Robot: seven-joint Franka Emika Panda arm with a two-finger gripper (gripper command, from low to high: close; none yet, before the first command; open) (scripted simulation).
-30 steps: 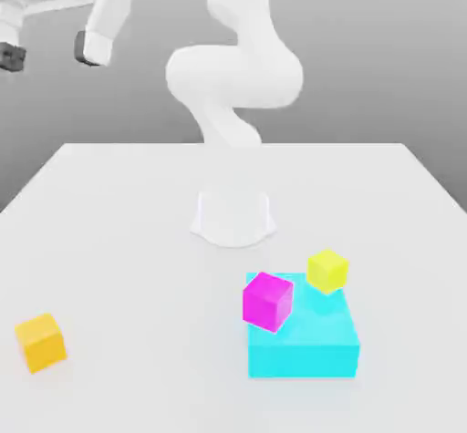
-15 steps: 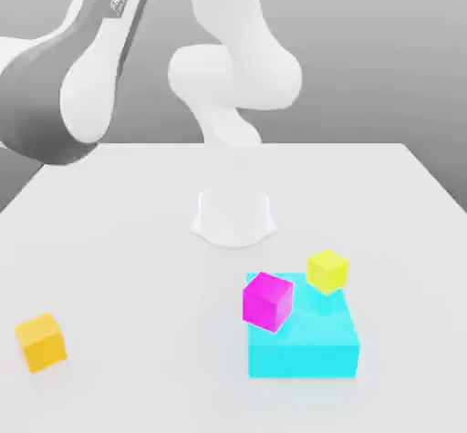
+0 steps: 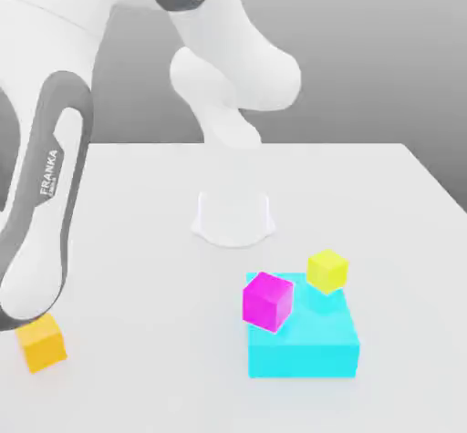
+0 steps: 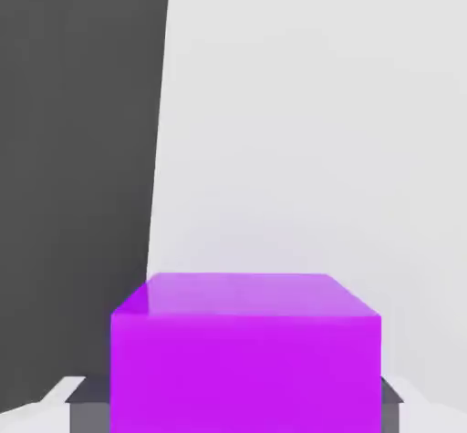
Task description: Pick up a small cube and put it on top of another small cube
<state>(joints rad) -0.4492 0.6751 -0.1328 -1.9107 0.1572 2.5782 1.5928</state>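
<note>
White counter lay under the arm; low in the hand view, the gripper pinched the violet-purple cube, apparently for stacking.

The arm swings out from its base and drops steeply down the exterior view's left side, forearm nearly vertical. In the hand view the fingers are clamped tight on the purple cube, one grey pad on each side.
</note>
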